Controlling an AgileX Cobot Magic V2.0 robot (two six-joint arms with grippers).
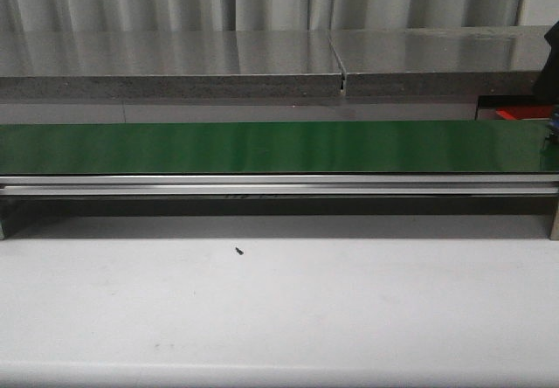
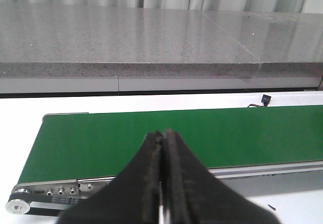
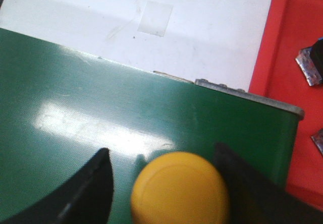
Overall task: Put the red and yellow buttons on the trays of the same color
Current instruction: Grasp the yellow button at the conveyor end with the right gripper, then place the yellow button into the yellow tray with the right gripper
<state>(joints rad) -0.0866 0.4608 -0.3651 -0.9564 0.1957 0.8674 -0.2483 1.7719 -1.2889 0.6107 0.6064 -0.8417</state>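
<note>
A yellow button (image 3: 179,188) sits on the green conveyor belt (image 3: 101,98) near its end. My right gripper (image 3: 161,152) is open, with one finger on each side of the button; a gap shows on one side, and the other finger is close to or touching it. A red tray (image 3: 298,57) lies just beyond the belt's end and also shows in the front view (image 1: 515,108). My left gripper (image 2: 162,133) is shut and empty held back in front of the belt. No red button or yellow tray is in view.
The belt (image 1: 262,148) runs across the white table (image 1: 279,309) on an aluminium frame (image 1: 279,184). A grey stone ledge (image 1: 175,60) stands behind it. A small dark speck (image 1: 238,251) lies on the table. Grey metal pieces (image 3: 308,65) lie in the red tray.
</note>
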